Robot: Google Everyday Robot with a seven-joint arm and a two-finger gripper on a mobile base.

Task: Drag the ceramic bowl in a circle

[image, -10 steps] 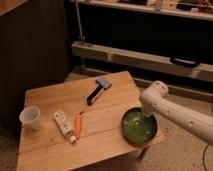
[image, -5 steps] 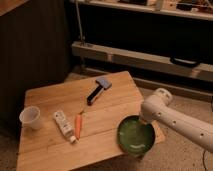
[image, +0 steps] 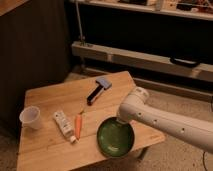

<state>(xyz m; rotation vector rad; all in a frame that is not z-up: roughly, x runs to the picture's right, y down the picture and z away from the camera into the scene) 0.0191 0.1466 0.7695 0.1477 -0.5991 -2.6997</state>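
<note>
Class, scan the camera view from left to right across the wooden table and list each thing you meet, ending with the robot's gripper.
plastic cup → tube → carrot → brush → ceramic bowl → gripper, at the bowl's far rim.

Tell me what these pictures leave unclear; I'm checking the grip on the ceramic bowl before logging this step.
- Gripper, camera view: at the far rim of the ceramic bowl; the white arm covers it, so its contact with the rim is hidden.
- Bowl's near edge: reaches the wooden table's front edge; whether it overhangs is unclear.
- Arm's base: cut off by the right edge.
</note>
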